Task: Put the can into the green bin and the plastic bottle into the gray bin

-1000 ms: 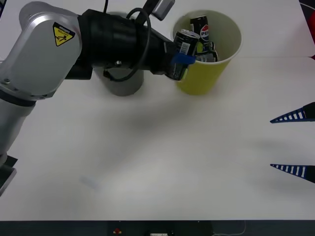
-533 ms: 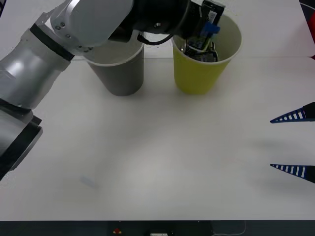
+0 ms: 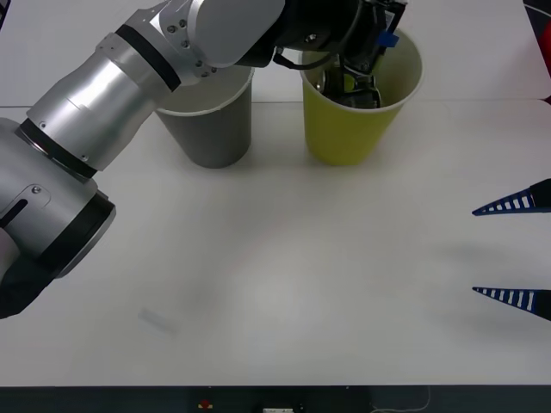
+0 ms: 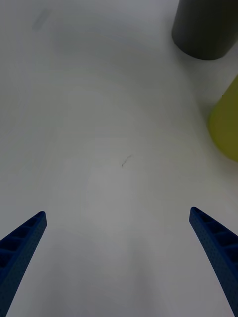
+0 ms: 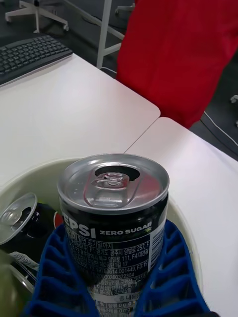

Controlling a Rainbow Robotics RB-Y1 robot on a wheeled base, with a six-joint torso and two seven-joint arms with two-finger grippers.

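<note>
My left gripper (image 3: 372, 41) reaches over the mouth of the green bin (image 3: 349, 129) and is shut on the can (image 5: 114, 198). The can stands upright between the blue fingers (image 5: 54, 267), with a silvery pull-tab top and a black Pepsi Zero Sugar label. It hangs just inside the bin's pale rim (image 5: 29, 176). The gray bin (image 3: 211, 129) stands right beside the green one, on its left. My right gripper (image 3: 512, 249) waits open above the table's right side, far from both bins. The plastic bottle is out of view.
Another black can (image 5: 20, 215) lies inside the green bin. The right wrist view shows bare white table before my right gripper (image 4: 119, 262), with the gray bin (image 4: 206, 25) and green bin (image 4: 225, 124) beyond. A red chair (image 5: 183, 54) is behind the table, and a keyboard (image 5: 29, 54) lies on the table.
My left arm has carried the can sideways over the green bin's mouth. The right arm has not moved.
</note>
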